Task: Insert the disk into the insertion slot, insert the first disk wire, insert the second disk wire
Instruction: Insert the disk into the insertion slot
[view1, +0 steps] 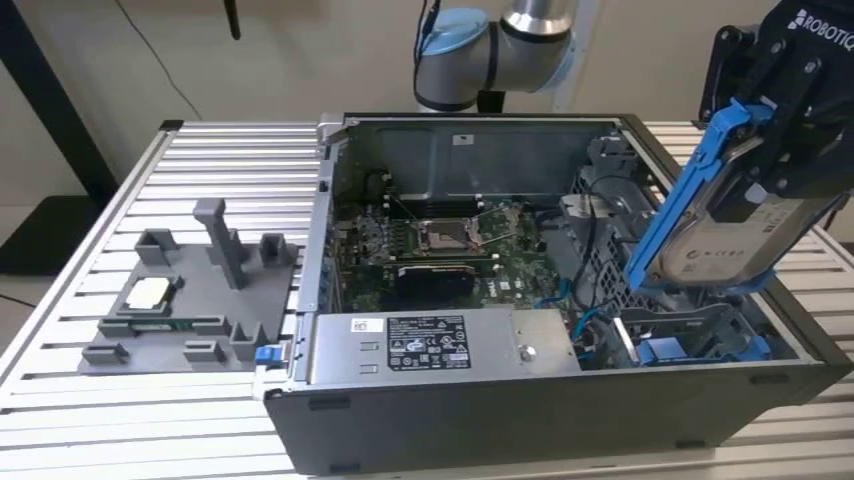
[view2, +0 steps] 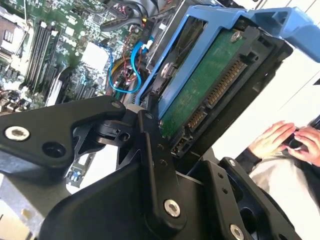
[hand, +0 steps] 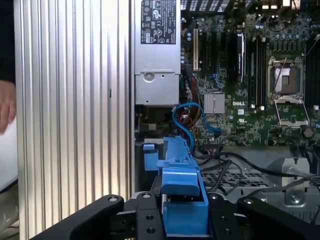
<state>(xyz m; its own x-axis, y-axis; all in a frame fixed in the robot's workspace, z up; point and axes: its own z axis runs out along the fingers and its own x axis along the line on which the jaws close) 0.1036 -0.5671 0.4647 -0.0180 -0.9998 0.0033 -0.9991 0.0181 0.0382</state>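
My gripper (view1: 763, 175) is shut on the disk (view1: 727, 245), a silver drive with a white label in a bright blue carrier. I hold it tilted, above the side of the open computer case (view1: 534, 410) at the exterior view's right. Just below its lower end lies the insertion slot (view1: 687, 322), a dark grey bay with blue parts in it. In the second wrist view the disk's green board and connector (view2: 210, 85) face the camera between the black fingers (view2: 155, 165). The blue carrier (hand: 182, 185) shows edge-on in the first wrist view. A blue cable (hand: 187, 120) loops inside the case near the bay.
The green motherboard (view1: 441, 245) and the silver power supply (view1: 427, 345) fill the rest of the case. A grey fixture (view1: 187, 300) with small parts stands on the slatted aluminium table (view1: 200, 170) at the exterior view's left. A person's hands (view2: 290, 140) are beyond the table.
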